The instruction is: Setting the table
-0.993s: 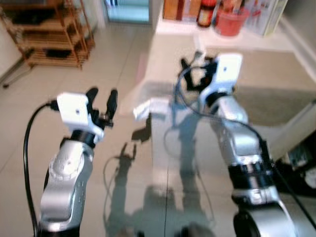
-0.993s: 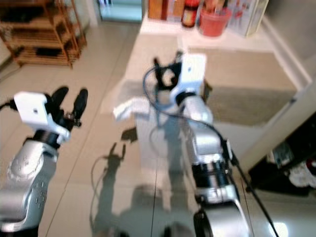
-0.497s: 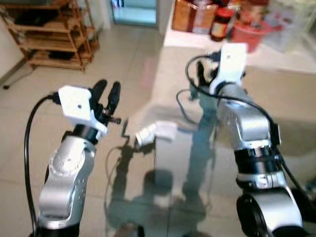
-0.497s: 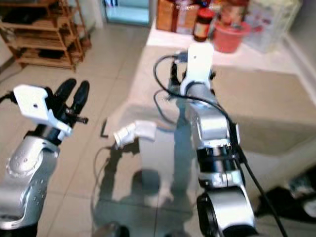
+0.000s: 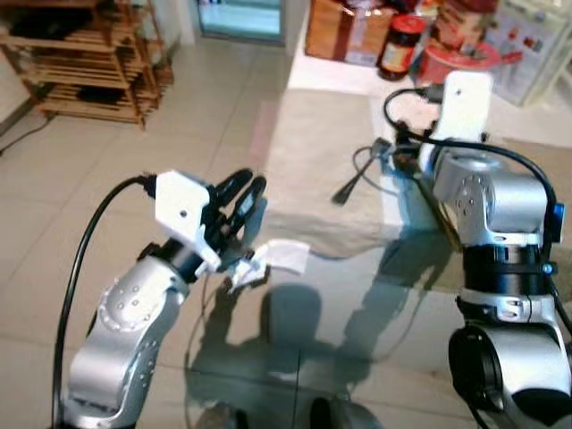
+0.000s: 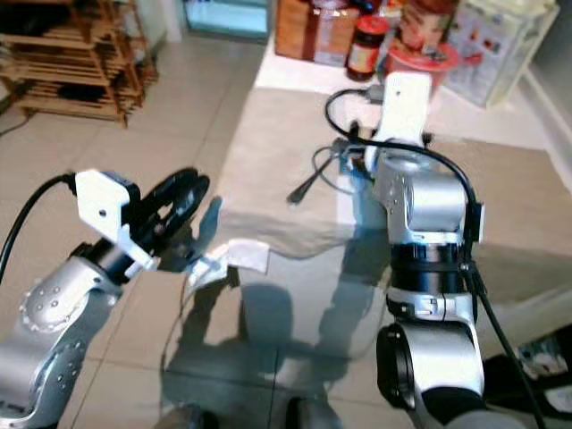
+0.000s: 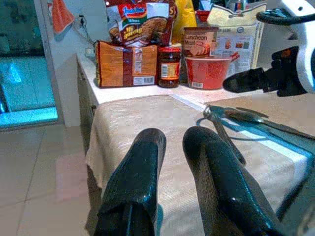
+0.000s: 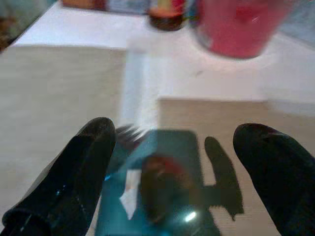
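A table under a beige cloth [image 5: 313,152] stands before me. On it lie a fork [image 7: 219,129] and a spoon [image 7: 256,118], across a pale strip [image 5: 393,192] of the cloth. My right gripper [image 8: 177,132] hangs just above this cutlery, open wide with nothing between its fingers [image 5: 399,147]. My left gripper [image 5: 245,189] is at the table's near left corner, by a white fold of cloth [image 5: 286,255]. Its fingers [image 7: 142,167] point along the table with a narrow gap between them and hold nothing.
At the table's far end stand a red bowl [image 5: 456,58], a dark jar [image 5: 395,45], an orange packet [image 5: 344,31] and snack bags [image 7: 140,19]. A wooden shelf [image 5: 80,54] is on the tiled floor [image 5: 107,152] at far left. A glass door [image 5: 241,13] lies beyond.
The camera has come closer to the table. My right arm has reached forward and lowered over the cutlery. My left gripper has swung right towards the table's corner.
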`<state>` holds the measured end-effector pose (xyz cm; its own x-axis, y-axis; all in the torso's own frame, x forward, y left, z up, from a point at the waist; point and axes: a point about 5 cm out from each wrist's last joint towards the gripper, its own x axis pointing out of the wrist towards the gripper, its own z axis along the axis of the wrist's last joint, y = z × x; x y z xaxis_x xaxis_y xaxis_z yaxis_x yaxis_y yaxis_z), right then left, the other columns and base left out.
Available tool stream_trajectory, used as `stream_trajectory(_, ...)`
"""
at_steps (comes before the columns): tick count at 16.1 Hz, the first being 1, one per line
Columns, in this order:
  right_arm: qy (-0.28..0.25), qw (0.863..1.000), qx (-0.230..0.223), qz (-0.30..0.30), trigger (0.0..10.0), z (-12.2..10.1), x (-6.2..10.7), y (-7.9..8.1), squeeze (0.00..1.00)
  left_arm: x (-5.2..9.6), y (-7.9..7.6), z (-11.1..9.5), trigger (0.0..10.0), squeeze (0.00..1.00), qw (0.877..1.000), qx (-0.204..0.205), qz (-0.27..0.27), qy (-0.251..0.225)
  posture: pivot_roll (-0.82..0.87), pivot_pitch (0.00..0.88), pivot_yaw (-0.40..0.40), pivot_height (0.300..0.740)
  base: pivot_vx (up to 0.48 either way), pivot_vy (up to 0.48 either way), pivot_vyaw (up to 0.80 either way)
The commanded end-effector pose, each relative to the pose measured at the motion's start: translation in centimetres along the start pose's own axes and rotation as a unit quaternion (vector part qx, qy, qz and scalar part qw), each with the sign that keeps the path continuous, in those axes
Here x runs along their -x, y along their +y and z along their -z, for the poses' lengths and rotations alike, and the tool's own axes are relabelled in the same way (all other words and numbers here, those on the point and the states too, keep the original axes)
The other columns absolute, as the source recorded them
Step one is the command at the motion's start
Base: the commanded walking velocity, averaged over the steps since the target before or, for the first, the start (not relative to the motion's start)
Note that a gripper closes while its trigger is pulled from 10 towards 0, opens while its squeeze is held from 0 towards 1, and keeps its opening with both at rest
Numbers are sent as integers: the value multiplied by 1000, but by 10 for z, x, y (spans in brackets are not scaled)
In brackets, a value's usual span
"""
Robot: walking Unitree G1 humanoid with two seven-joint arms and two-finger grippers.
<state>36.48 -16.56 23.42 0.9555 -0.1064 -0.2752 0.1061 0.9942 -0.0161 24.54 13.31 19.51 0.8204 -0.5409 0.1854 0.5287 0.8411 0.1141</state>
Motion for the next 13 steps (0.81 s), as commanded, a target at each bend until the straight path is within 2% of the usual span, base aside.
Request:
stream_trajectory(1, 20, 1000, 0, -7, 10000, -1, 3, -7, 0, 2, -7, -3, 10000, 0, 1000, -4, 29, 1, -71, 88, -15, 740, 0, 0, 0)
stream_trajectory(3, 66, 998, 9, -16, 10000, 7, 7, -13, 0, 3, -13, -3, 10000, 0, 998, -3, 55, 7, -75, 92, -14, 740, 0, 0, 0)
stream_trajectory(7, 97, 995, 3, -8, 10000, 13, 11, -24, 0, 4, -17, -4, 10000, 0, 997, -4, 71, 7, -85, 100, -7, 740, 0, 0, 0)
stream_trajectory(9, 128, 992, -3, -21, 10000, 28, 9, -20, 0, 4, -19, -5, 10000, 0, 997, -3, 80, 6, -83, 103, -4, 740, 0, 0, 0)
stream_trajectory(12, 135, 989, -24, -51, 10000, 42, 4, -8, 0, 3, -21, -8, 10000, 0, 996, -3, 90, 5, -85, 106, 0, 740, 0, 0, 0)
stream_trajectory(13, 143, 989, -9, -42, 8078, 51, 0, -7, 0, 3, -24, -9, 10000, 0, 995, -1, 97, 4, -74, 107, -2, 740, 0, 0, 0)
